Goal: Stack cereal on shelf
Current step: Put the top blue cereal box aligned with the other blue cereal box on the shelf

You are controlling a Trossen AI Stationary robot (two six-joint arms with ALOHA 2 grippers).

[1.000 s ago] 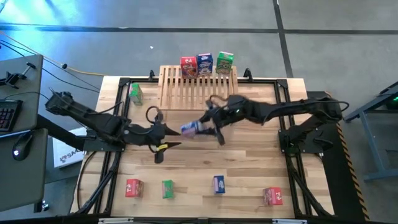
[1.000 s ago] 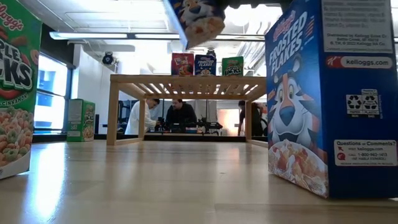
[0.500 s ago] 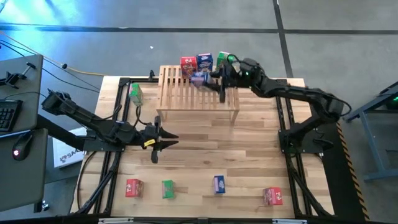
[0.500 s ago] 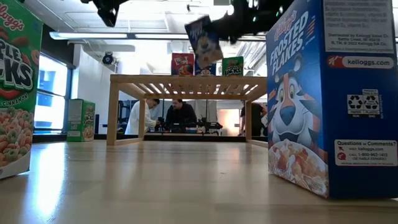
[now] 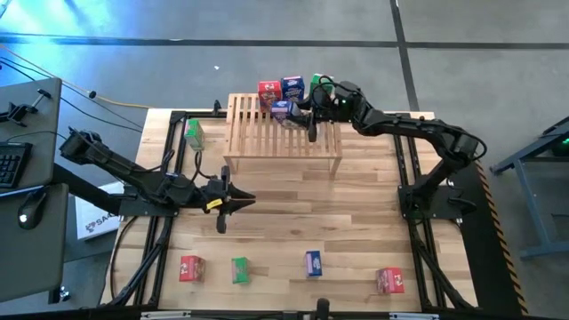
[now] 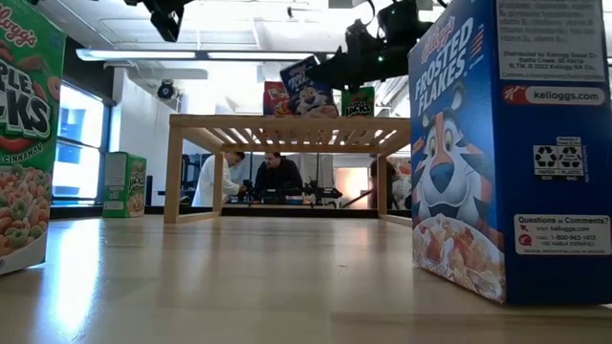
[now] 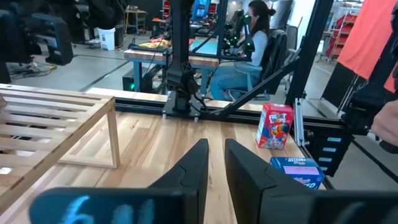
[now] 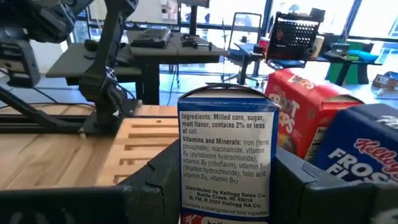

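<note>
Right hand: I see it out over the back part of the shelf, its fingers clamped on a blue cereal box; in its wrist view the box's ingredient panel sits between the two dark fingers.
Held box: in the low view it hangs tilted just above the slats, in front of the row at the back.
Row on the shelf: a red box, a blue box and a green box stand side by side along the far edge.
Left hand: I have it over the bare bench, near the middle, well apart from the shelf; its fingers are nearly together with only a thin gap and nothing between them.
Boxes on the bench: a green one left of the shelf; along the near edge a red, a green, a blue and another red.
Room behind: I can see people seated at a desk beyond the shelf.
</note>
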